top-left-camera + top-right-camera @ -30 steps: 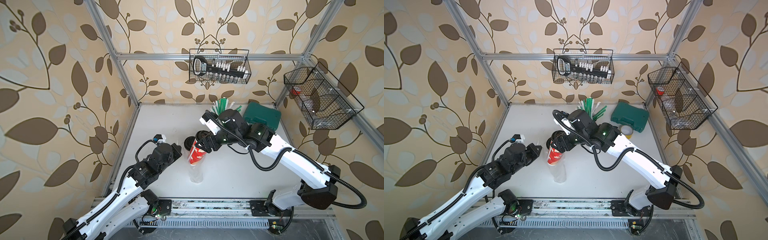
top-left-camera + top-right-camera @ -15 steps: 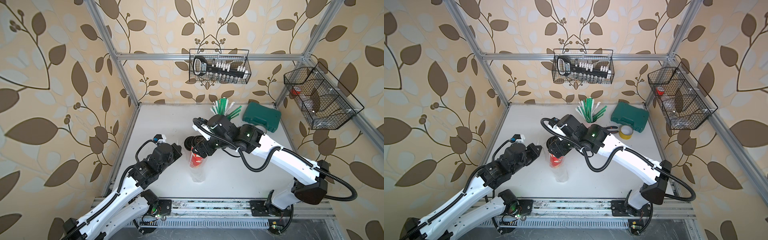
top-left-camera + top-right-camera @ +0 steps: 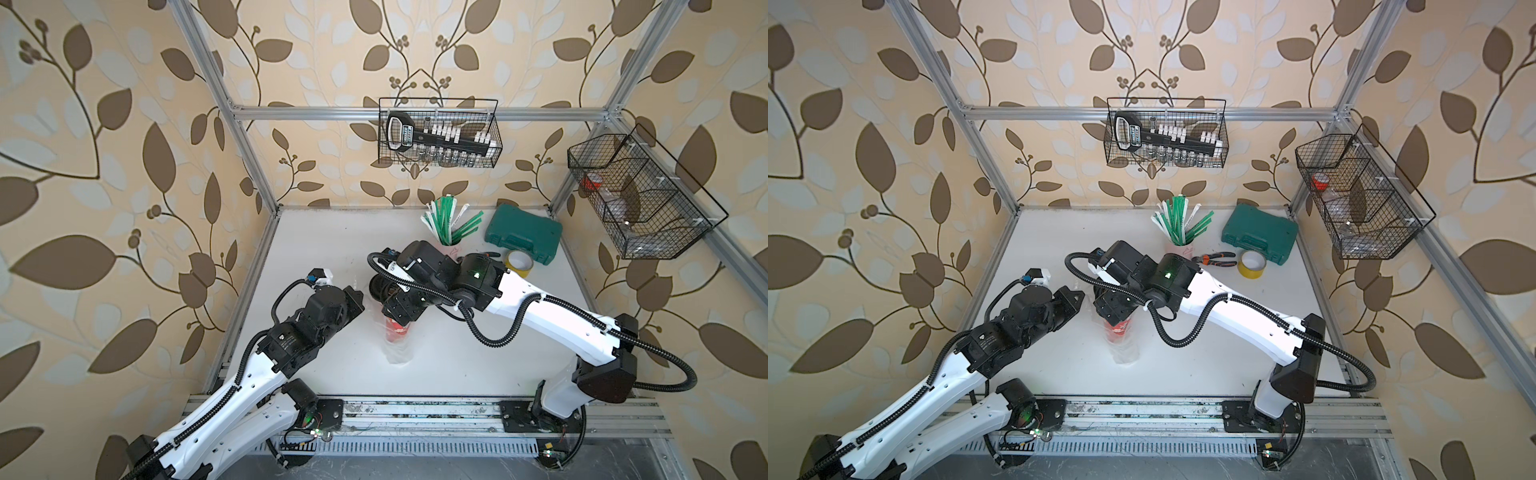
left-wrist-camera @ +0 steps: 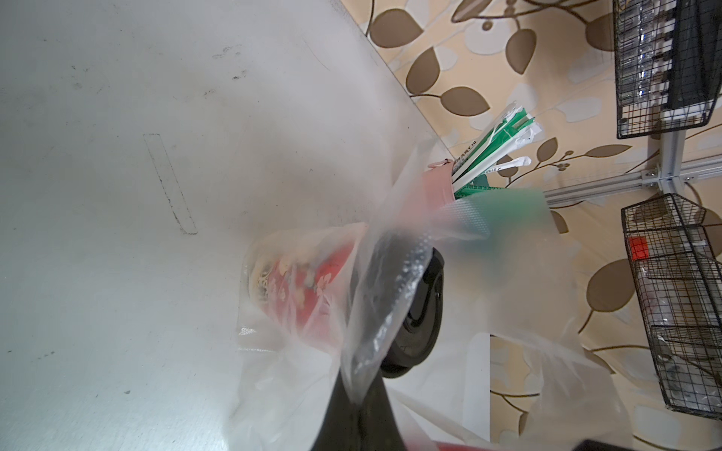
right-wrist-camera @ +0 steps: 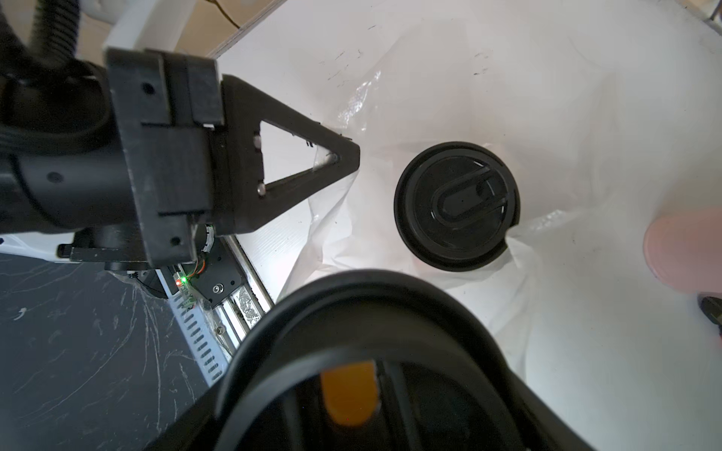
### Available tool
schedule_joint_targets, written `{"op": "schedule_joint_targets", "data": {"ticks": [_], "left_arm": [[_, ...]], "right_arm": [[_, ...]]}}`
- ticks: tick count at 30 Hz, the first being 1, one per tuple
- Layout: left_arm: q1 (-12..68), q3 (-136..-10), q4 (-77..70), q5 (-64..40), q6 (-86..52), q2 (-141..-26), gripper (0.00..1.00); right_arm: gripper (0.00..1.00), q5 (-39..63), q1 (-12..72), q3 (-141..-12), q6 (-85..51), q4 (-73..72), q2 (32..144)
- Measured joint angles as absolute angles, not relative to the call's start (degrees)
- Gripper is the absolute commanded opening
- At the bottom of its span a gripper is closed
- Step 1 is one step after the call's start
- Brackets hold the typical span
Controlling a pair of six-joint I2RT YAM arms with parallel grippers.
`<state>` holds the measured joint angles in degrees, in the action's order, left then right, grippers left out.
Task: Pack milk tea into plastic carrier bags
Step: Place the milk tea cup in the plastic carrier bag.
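The held milk tea cup (image 3: 397, 331) is seen as a red body through the film of the carrier bag (image 3: 397, 353), directly beneath the right gripper (image 3: 400, 314). Clear film shows below the red, so the cup is judged to be partly inside and not yet seated on the bag's bottom. Its black lid fills the near part of the right wrist view, and the jaws are taken to be spread wide about the cup's top, though the fingertips are hidden. The standing milk tea cup (image 5: 455, 205) is found just beside it, lid free and ringed by film; whether it is inside the same bag cannot be told for certain. The bag's rim is pinched in the fully closed left gripper (image 5: 349, 156), by which the mouth is held open. If the rim were pulled from that pinch, the thin film would fold over the mouth. The standing cup, being so close, could be knocked over, and an early release would let the held cup drop and tip. The right arm is stretched across the table (image 3: 449, 365), wrist bent down over the bag. The left arm is reached forward and low, its gripper pointed at the bag. The pink cup of straws (image 3: 1177, 228) and the green case (image 3: 523, 239) are well apart, behind.
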<state>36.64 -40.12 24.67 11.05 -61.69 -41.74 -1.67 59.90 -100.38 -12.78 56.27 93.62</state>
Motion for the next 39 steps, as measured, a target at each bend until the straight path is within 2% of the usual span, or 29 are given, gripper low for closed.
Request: {"op": "schedule_joint_targets", "data": {"ticks": [19, 39], "left_arm": [[36.64, -38.94, 24.21, 11.03, -61.69, -41.34, 0.0], [36.64, -37.91, 24.29, 11.07, -61.73, -39.83, 0.0]], "right_arm": [[0.71, 0.82, 60.01, -87.59, -12.32, 47.92, 93.23], [0.75, 1.96, 60.01, -81.87, -9.3, 41.74, 92.6]]}}
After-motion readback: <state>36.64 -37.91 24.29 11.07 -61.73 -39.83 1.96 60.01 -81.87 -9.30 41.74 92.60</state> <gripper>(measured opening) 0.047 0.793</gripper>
